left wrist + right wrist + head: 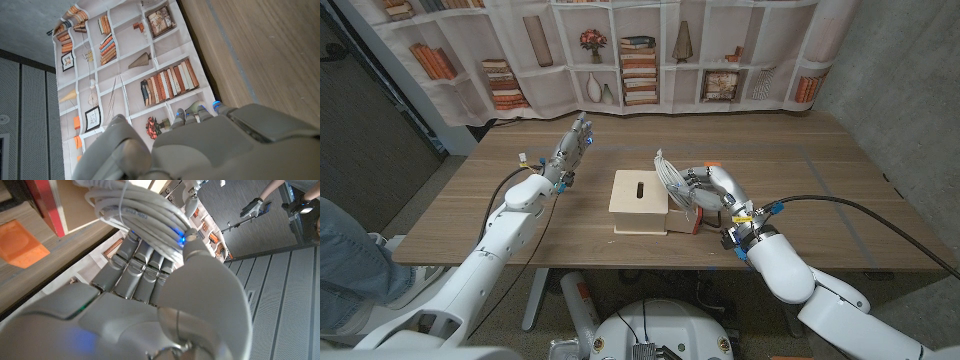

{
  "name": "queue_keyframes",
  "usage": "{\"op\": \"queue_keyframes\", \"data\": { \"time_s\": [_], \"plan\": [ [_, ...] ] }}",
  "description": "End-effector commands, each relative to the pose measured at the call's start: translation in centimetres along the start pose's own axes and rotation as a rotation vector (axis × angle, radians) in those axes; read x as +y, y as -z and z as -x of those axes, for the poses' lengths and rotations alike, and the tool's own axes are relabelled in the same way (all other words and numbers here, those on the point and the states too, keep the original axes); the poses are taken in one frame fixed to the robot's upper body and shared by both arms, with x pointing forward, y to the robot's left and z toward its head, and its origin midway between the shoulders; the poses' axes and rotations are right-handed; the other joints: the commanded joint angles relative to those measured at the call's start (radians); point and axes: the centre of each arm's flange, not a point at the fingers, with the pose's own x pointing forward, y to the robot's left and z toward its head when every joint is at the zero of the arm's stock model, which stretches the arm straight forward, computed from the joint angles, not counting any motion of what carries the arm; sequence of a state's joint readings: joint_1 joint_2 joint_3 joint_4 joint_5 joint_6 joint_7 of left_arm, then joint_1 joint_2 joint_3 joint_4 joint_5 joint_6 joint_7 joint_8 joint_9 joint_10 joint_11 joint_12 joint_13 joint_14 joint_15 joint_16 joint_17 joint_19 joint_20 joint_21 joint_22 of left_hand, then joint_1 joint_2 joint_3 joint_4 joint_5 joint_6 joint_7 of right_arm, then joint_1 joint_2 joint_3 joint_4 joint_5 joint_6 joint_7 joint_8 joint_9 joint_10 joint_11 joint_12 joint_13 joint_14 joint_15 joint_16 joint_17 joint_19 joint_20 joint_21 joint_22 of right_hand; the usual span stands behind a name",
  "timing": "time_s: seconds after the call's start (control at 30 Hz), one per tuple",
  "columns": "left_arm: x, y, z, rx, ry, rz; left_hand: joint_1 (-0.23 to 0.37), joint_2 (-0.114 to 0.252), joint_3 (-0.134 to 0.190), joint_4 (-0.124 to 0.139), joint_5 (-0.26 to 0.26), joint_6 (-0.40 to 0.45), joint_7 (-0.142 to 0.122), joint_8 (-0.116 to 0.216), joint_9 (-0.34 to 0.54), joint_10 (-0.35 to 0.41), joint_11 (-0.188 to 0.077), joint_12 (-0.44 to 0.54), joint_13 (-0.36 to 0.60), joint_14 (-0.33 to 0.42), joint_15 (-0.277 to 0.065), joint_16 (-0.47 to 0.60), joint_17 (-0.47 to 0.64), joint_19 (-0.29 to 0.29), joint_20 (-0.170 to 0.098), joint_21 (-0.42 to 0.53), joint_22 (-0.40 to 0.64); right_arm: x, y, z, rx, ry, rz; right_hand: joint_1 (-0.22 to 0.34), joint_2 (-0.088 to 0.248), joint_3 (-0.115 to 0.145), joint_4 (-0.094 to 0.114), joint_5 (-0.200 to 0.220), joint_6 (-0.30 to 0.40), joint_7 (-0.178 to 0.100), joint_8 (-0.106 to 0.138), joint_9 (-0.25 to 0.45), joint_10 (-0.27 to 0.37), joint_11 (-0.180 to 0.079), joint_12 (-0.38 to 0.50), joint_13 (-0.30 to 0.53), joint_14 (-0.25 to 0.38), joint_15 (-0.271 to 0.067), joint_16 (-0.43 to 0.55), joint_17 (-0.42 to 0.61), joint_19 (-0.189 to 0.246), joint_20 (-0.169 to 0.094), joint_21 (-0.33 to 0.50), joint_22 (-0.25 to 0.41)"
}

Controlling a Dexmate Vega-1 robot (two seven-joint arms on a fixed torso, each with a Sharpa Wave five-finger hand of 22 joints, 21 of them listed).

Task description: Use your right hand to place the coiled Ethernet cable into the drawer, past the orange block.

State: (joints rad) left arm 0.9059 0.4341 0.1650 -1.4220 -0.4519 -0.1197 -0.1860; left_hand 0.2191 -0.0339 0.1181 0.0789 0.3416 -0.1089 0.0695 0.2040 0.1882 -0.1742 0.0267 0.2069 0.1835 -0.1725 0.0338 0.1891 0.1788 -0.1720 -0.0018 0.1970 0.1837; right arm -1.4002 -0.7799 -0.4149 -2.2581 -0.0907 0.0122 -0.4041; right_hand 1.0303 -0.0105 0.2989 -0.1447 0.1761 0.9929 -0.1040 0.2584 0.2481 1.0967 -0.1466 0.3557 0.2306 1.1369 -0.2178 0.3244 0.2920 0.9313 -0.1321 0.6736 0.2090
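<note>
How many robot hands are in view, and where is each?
2. The left robot hand is raised over the table, left of the wooden box, holding nothing. The right robot hand grips the coiled Ethernet cable beside the box.

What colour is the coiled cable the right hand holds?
Light grey coiled Ethernet cable, clearest in the right wrist view.

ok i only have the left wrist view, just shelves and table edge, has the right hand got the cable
Observer: Yes, the right hand grips the coiled Ethernet cable.
Operator: where is it next to the box
Observer: In the head view it is right beside the wooden box, on the right arm's side.
Operator: and the orange block
Observer: The right wrist view shows the orange block lying by the red drawer wall, apart from the cable.
</note>
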Motion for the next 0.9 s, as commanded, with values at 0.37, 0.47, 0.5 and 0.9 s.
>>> {"op": "queue_keyframes", "data": {
  "time_s": [0.37, 0.47, 0.5, 0.9],
  "plan": [
    [-0.1, 0.2, 0.5, 0.003, -0.006, 0.003, 0.010, 0.000, -0.006, 0.001, 0.002, 0.006, -0.004, -0.002, 0.002, -0.002, -0.003, -0.002, 0.004, -0.094, -0.002, 0.000, 0.004, -0.223, 0.010, 0.009, 0.004, 0.6, 0.2, 0.4, -0.035, 0.011, 0.090, 0.099, 0.114, -0.001, 0.007, 0.006, 0.063, -0.071, 0.003, 0.003, 0.005, -0.011, 0.001, 0.005, -0.011, -0.014, -0.011, 0.000, -0.014, -0.073, 0.006, 0.000],
    [-0.2, 0.3, 0.6, 0.004, -0.008, 0.005, 0.010, 0.000, -0.006, 0.001, 0.002, 0.006, -0.004, -0.002, 0.002, -0.002, -0.004, -0.002, 0.004, -0.095, 0.000, -0.001, 0.004, -0.223, 0.009, 0.009, 0.004, 0.7, 0.3, 0.4, -0.030, 0.003, 0.086, 0.099, 0.115, -0.001, 0.007, 0.006, 0.062, -0.070, 0.002, 0.003, 0.005, -0.011, 0.001, 0.006, -0.011, -0.015, -0.011, 0.000, -0.013, -0.073, 0.006, 0.000],
    [-0.2, 0.3, 0.6, 0.005, -0.008, 0.006, 0.010, 0.001, -0.006, 0.001, 0.002, 0.006, -0.004, -0.002, 0.002, -0.002, -0.004, -0.002, 0.004, -0.095, 0.000, -0.001, 0.004, -0.223, 0.009, 0.010, 0.004, 0.7, 0.3, 0.4, -0.029, 0.002, 0.083, 0.098, 0.115, -0.001, 0.008, 0.006, 0.062, -0.070, 0.002, 0.003, 0.005, -0.011, 0.001, 0.006, -0.010, -0.015, -0.011, 0.000, -0.013, -0.073, 0.006, 0.000],
    [0.0, 0.7, 1.3, 0.015, -0.021, 0.006, 0.011, 0.001, -0.009, 0.001, 0.002, 0.005, -0.004, -0.002, 0.002, -0.002, -0.002, -0.002, 0.004, -0.093, 0.001, 0.000, 0.004, -0.223, 0.009, 0.009, 0.004, 0.8, 1.0, 0.1, -0.016, -0.020, 0.085, 0.096, 0.115, -0.001, 0.008, 0.007, 0.061, -0.071, 0.001, 0.002, 0.004, -0.011, -0.001, 0.005, -0.007, -0.015, -0.010, 0.001, -0.013, -0.073, 0.008, -0.001]
  ]
}}
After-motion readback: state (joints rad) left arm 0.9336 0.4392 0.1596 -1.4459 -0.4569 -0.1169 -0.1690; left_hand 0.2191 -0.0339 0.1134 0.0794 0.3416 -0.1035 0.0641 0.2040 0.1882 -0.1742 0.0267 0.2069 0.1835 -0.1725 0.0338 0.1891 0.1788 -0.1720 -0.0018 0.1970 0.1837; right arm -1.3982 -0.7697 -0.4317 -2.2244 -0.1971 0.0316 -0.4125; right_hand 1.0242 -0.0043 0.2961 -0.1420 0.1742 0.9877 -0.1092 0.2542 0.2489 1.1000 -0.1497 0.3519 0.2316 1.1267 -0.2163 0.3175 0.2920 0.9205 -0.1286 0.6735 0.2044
